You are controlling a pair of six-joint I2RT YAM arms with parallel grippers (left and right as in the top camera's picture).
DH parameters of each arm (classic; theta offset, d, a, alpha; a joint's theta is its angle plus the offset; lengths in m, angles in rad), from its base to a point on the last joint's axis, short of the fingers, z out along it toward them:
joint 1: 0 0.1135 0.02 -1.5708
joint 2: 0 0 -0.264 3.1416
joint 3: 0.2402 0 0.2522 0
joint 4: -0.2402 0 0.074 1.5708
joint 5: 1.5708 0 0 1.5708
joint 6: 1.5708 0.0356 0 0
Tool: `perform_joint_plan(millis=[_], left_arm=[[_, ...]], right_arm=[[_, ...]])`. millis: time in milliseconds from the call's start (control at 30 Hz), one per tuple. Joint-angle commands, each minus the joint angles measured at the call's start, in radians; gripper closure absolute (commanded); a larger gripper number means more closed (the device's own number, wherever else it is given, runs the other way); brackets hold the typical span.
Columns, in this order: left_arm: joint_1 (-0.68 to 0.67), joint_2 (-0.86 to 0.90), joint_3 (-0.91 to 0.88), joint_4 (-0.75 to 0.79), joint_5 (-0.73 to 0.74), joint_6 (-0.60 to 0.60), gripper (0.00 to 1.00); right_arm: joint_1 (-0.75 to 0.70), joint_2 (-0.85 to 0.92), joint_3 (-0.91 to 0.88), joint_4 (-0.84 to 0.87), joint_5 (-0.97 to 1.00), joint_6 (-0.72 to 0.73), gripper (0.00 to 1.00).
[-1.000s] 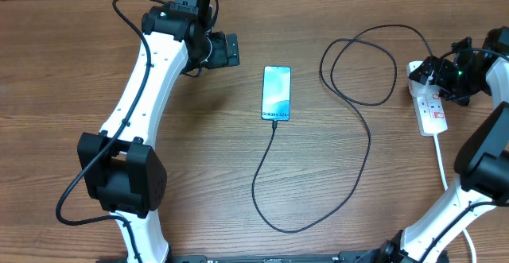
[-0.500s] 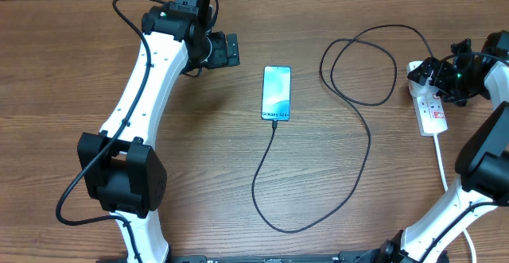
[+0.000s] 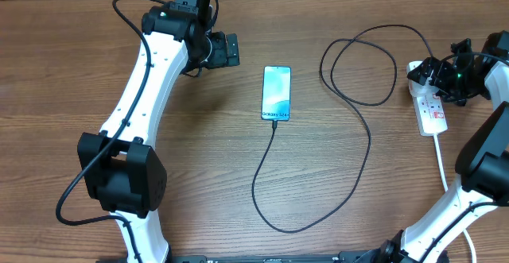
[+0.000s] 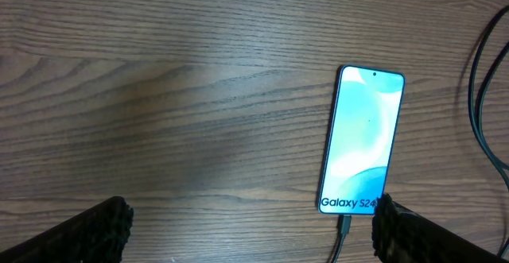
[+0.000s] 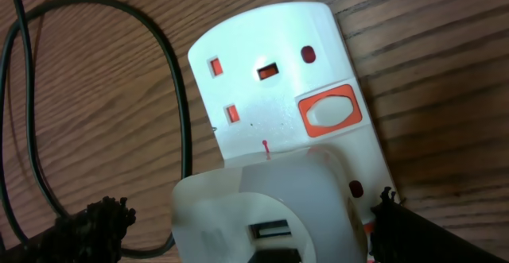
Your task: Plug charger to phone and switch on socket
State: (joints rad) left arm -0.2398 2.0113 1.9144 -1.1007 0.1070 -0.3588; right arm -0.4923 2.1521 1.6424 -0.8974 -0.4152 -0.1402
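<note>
Left claw [image 4: 246, 233], spread wide, hovers with the slim lit blue-screened phone [image 4: 362, 140] just ahead, the thin black charger cable [image 3: 368, 136] already in its bottom port. Right claw [image 5: 250, 231], equally wide, straddles the white power strip [image 5: 278, 72]; its red-rimmed rocker switch [image 5: 328, 112] just ahead apparently remains to press.

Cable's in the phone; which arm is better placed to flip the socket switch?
Right. The right tool hovers open over the socket, its switch in the wrist view; the left tool sits across the table beside the phone.

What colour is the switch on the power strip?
The switch is orange-red with a white centre, clearest in the right wrist view.
</note>
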Motion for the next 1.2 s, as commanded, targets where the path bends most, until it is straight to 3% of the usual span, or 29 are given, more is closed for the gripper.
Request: perform_joint_plan(millis=[0,1167], left_arm=[[0.004,-0.024,0.020,-0.002,-0.014,0.023,0.00],[0.004,-0.024,0.020,-0.002,-0.014,0.023,0.00]], right_arm=[[0.002,0.005,-0.019,-0.032,-0.039,0.008,0.00],[0.071,0.005,-0.019,-0.055,-0.050,0.012,0.00]])
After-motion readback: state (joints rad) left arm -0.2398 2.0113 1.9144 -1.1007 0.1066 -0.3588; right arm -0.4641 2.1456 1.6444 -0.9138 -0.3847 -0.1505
